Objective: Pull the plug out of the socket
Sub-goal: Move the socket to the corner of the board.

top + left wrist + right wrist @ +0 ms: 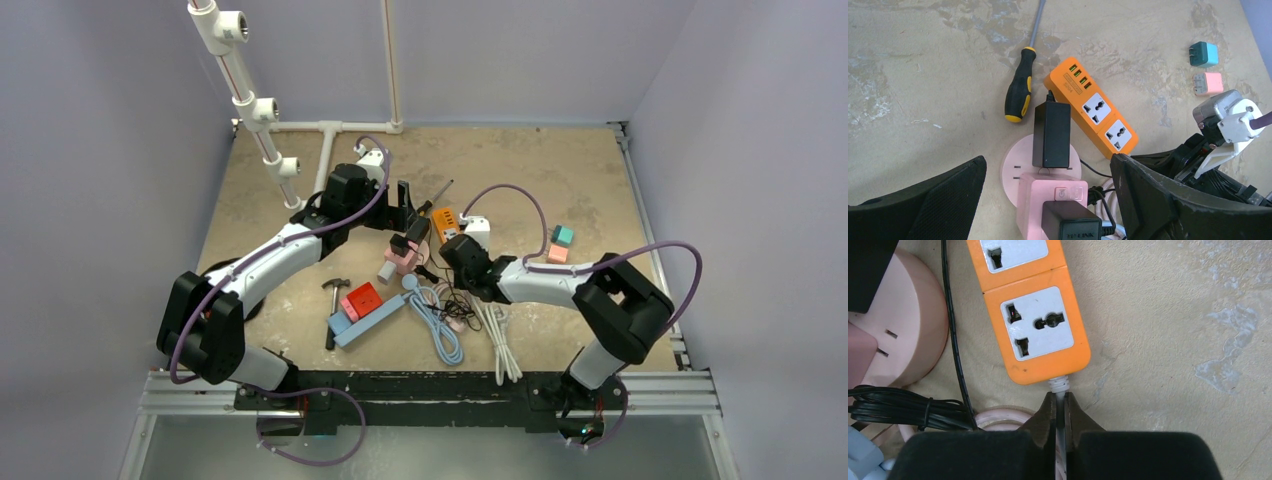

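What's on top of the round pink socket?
A black adapter lies across the round pink socket; a pink block covers its near part. The adapter's prongs and the slots beneath are covered.

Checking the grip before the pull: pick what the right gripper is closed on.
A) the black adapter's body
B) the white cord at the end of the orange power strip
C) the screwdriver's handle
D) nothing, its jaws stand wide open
B: in the right wrist view the right gripper is pinched shut on the white cord just where it leaves the orange power strip.
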Tool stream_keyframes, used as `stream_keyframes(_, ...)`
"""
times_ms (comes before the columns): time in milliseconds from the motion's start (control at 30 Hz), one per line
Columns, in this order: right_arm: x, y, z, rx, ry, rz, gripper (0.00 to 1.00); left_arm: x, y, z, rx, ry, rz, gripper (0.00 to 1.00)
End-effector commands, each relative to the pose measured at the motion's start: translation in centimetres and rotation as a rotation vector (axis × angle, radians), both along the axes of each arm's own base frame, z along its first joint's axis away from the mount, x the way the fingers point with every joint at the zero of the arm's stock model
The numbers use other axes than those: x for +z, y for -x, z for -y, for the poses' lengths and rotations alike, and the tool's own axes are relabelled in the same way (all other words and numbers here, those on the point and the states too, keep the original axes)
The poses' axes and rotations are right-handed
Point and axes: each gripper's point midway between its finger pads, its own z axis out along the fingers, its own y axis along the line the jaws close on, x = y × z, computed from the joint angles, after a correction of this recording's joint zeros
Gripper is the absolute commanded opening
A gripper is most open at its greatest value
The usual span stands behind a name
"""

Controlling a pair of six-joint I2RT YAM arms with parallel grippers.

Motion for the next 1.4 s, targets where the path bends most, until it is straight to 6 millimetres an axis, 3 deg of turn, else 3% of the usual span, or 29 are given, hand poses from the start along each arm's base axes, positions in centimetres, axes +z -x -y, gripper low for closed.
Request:
stream_keyframes(0, 0.5, -0.2, 0.3, -0.024, 0.023, -0.009, 0.00, 3.2, -1.0, 0.2, 0.002, 0.029, 0.079, 0.94)
stream_keyframes(100, 1.1, -1.5, 0.6, -0.041, 0.015, 0.003, 0.00, 3.3, -0.9, 0.1, 0.003, 0.027, 0.085, 0.94)
stream_keyframes(500, 3.8, -12.6, 7.6, -0.220, -0.033, 0.114, 0.00, 3.8, -0.7, 0.3, -0.007, 0.041, 0.089, 0.94)
stream_keyframes(767, 5.1, -20.2, 13.8, -0.325, -0.013, 0.157, 0.00, 4.4, -0.6, 0.2, -0.011, 0.044, 0.100, 0.94)
stream_keyframes(967, 5.2, -24.7, 18.3, -0.356, 0.004, 0.172, 0.00, 4.8, -0.3, 0.1, -0.025, 0.035, 0.108, 0.94)
stream_keyframes(1133, 5.0, -27.2, 18.2, -0.300, -0.043, 0.173, 0.00, 4.6, -0.3, 0.1, -0.034, 0.016, 0.104, 0.94)
stream_keyframes(1167, 5.3, -27.6, 17.9, -0.281, -0.053, 0.180, 0.04, 4.4, -0.4, 0.0, -0.035, 0.003, 0.100, 0.94)
stream_keyframes(1267, 6.2, -28.0, 17.0, -0.238, -0.081, 0.180, 0.37, 4.0, -0.5, -0.5, -0.034, -0.042, 0.090, 0.94)
stream_keyframes(1367, 7.8, -27.3, 15.9, -0.174, -0.119, 0.191, 0.62, 3.8, -0.5, -1.5, -0.026, -0.109, 0.100, 0.94)
